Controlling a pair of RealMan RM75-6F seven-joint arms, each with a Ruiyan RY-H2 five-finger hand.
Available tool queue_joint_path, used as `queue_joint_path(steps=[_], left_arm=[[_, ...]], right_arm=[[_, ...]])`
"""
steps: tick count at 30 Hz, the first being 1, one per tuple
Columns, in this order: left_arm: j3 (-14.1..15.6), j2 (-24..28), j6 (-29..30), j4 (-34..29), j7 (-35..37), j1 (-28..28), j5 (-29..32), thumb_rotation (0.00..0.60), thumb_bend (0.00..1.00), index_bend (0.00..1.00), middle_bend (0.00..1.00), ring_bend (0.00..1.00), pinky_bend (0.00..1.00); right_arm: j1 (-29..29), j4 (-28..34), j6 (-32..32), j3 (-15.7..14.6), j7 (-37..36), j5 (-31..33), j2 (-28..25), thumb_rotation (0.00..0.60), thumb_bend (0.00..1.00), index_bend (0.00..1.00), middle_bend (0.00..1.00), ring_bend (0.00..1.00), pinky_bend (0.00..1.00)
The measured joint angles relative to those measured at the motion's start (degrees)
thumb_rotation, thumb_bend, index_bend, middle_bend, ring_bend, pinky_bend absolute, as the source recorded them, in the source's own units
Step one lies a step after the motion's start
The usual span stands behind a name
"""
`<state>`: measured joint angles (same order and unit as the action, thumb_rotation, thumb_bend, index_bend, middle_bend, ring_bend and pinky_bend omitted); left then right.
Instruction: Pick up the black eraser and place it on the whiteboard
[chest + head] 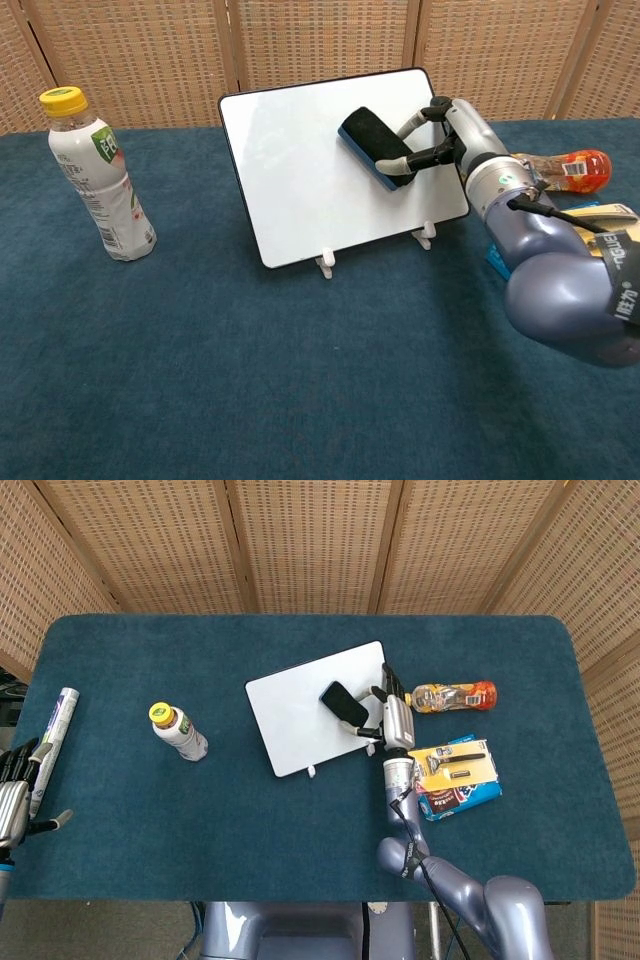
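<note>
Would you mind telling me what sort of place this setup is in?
Probably a robot test station, not a home: a blue-covered table ringed by wicker screens, with unrelated props such as a whiteboard and a bottle.

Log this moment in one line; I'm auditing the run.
right hand holds black eraser | eraser against whiteboard | left hand idle

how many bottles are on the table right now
2. A white bottle with a yellow cap stands left of the whiteboard; an orange bottle lies on its side right of it.
</note>
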<state>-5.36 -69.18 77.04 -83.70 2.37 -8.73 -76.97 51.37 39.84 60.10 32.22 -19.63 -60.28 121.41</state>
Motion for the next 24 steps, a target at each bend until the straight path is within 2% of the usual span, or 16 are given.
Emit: queue_joint_path(steps=[6, 24], left_arm=[[0.0, 0.0, -0.1, 0.0, 0.1, 0.0, 0.1, 0.6, 0.17, 0.0, 0.0, 0.0, 0.0], [-0.1, 0.1, -0.1, -0.1, 0.0, 0.0, 0.3, 0.6, 0.17, 0.0, 0.0, 0.0, 0.0]], right_arm=[[-0.2, 0.2, -0.2, -0.1, 0.1, 0.1, -0.2, 0.6, 0.05, 0.36, 0.0, 0.0, 0.0], [-1.3, 0.8, 0.4, -0.5, -0.6, -0.4, -0.9, 0.6, 0.05, 0.21, 0.0, 0.0, 0.0]])
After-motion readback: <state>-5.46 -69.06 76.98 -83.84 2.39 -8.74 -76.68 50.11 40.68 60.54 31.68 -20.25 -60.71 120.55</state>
